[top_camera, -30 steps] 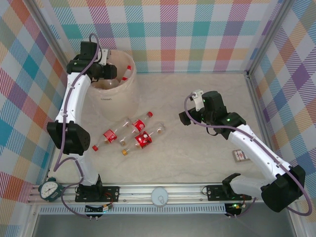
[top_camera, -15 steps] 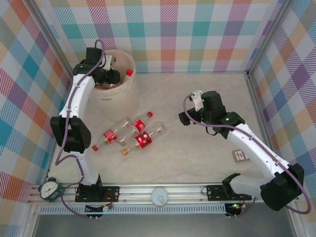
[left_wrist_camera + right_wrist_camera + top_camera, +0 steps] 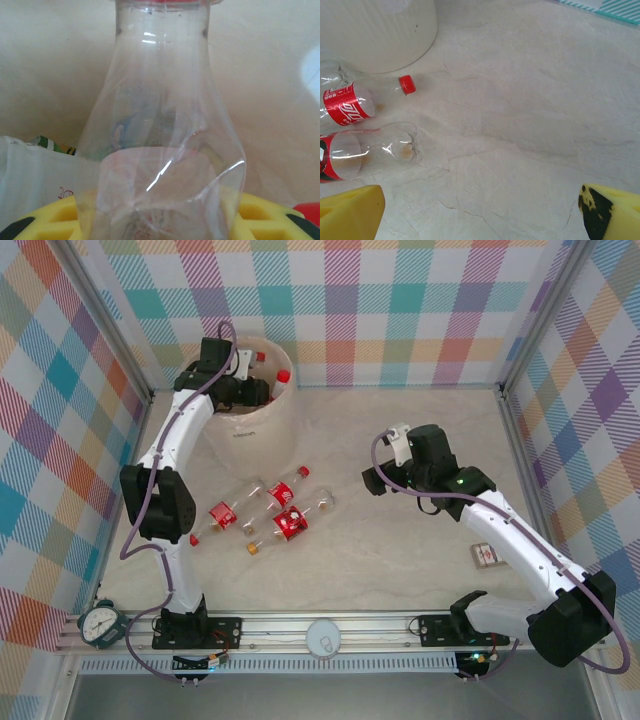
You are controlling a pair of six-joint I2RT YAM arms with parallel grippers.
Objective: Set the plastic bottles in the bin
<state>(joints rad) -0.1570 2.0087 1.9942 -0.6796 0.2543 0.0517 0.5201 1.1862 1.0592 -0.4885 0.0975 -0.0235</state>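
My left gripper (image 3: 248,392) is over the cream bin (image 3: 240,440) at the back left, shut on a crushed clear plastic bottle (image 3: 268,386) whose red cap points to the back. In the left wrist view that bottle (image 3: 160,125) stands between my yellow pads (image 3: 265,215), with the bin's inner wall (image 3: 50,75) behind it. Several red-labelled bottles (image 3: 285,510) lie on the table in front of the bin. My right gripper (image 3: 372,480) hovers open to their right. Its wrist view shows my open gripper (image 3: 480,215) over bare table, with two bottles (image 3: 350,102) (image 3: 370,152) at the left.
A small red-and-white box (image 3: 484,555) lies on the table at the right. On the front rail rest a clock (image 3: 100,622) and a white round disc (image 3: 323,638). Checked walls close in the table on three sides. The bin's outer wall (image 3: 380,30) fills the right wrist view's upper left.
My left arm has swung right and back over the bin with the bottle in its grip. The bin has shifted a little to the right. The right arm has not moved.
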